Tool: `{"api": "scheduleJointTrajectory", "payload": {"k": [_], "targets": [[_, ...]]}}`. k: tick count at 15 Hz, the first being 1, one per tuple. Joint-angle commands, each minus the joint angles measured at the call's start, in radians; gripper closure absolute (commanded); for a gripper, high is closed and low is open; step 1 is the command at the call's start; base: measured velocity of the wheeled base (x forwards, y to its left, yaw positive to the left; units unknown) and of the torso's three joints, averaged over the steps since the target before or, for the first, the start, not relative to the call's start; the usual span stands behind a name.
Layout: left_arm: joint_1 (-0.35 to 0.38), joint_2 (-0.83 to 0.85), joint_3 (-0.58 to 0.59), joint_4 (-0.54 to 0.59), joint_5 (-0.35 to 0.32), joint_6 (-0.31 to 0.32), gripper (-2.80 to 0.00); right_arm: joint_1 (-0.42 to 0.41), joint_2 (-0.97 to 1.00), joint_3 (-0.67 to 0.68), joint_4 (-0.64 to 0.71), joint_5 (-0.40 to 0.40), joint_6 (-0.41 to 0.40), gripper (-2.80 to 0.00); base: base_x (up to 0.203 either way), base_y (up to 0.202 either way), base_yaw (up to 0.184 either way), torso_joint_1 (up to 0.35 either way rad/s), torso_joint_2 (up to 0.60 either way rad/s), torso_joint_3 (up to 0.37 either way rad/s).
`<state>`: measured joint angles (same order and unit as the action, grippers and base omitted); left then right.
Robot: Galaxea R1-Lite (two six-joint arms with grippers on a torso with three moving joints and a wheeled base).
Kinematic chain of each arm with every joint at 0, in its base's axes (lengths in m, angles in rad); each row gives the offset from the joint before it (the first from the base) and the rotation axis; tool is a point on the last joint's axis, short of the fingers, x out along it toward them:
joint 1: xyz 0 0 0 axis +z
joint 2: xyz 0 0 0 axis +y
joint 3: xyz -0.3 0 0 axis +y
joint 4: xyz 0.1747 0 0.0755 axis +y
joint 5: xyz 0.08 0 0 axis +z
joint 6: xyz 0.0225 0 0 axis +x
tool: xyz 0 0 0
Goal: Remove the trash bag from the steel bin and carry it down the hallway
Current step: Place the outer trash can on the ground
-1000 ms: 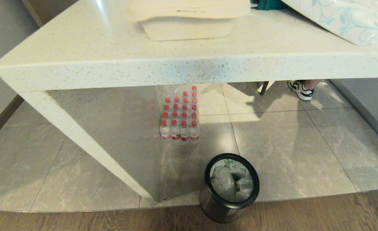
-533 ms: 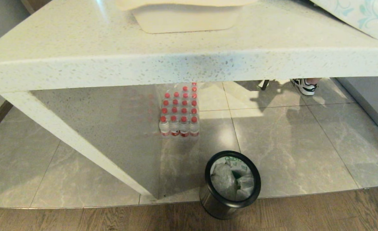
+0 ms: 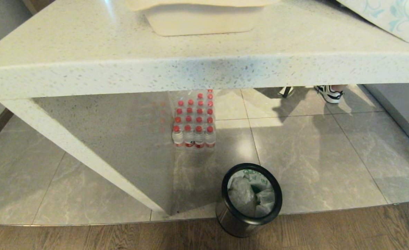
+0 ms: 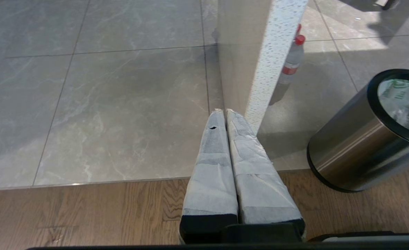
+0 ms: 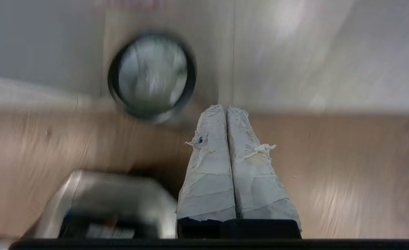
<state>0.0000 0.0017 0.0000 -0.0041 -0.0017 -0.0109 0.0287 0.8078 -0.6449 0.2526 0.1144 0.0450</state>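
The steel bin (image 3: 229,219), shiny with a black rim, stands on the floor where grey tiles meet wood, just right of the table leg. The crinkly white trash bag (image 3: 245,198) with green print sits inside it. Neither gripper shows in the head view. In the left wrist view my left gripper (image 4: 224,111) is shut and empty, hanging over the wood floor with the bin (image 4: 357,149) and bag (image 4: 404,104) off to one side. My right gripper (image 5: 226,108) is shut and empty above the floor, with the bin (image 5: 190,81) and bag (image 5: 151,71) seen from above beyond its fingertips. The hallway is out of view.
A white speckled stone table (image 3: 190,69) overhangs the bin, its slanted leg (image 3: 86,149) close beside it. A pack of red-capped bottles (image 3: 194,121) stands under the table. A person's shoe (image 3: 330,93) shows at the far side. A cream tray (image 3: 197,21) lies on the tabletop.
The whole head view shifted a little in the first half second, so the camera moved. The bin, bag and bottles stay where they were.
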Motion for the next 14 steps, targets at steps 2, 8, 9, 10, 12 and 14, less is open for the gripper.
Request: {"api": "scheduleJointTrajectory", "payload": {"k": [2, 8, 9, 10, 12, 14], "targets": [[0.000, 0.000, 0.000, -0.001, 0.000, 0.000, 0.00, 0.019, 0.492, -0.062, -0.088, 0.008, 0.028, 0.00, 0.000, 0.000, 0.000, 0.000, 0.00, 0.000], [0.000, 0.000, 0.000, -0.001, 0.000, 0.000, 0.00, 0.089, 0.750, -0.011, -0.391, 0.026, 0.108, 0.00, 0.000, 0.000, 0.000, 0.000, 0.00, 0.000], [0.000, 0.000, 0.000, -0.001, 0.000, 0.000, 0.00, 0.114, 0.819, -0.013, -0.450, 0.024, 0.140, 0.00, 0.000, 0.000, 0.000, 0.000, 0.00, 0.000], [0.000, 0.000, 0.000, -0.001, 0.000, 0.000, 0.00, 0.134, 0.885, -0.016, -0.513, 0.017, 0.159, 0.00, 0.000, 0.000, 0.000, 0.000, 0.00, 0.000], [0.000, 0.000, 0.000, -0.001, 0.000, 0.000, 0.00, 0.179, 1.003, -0.018, -0.632, -0.019, 0.181, 0.00, 0.000, 0.000, 0.000, 0.000, 0.00, 0.000], [0.000, 0.000, 0.000, -0.001, 0.000, 0.000, 0.00, 0.217, 1.094, -0.020, -0.727, -0.048, 0.191, 0.00, 0.000, 0.000, 0.000, 0.000, 0.00, 0.000]]}}
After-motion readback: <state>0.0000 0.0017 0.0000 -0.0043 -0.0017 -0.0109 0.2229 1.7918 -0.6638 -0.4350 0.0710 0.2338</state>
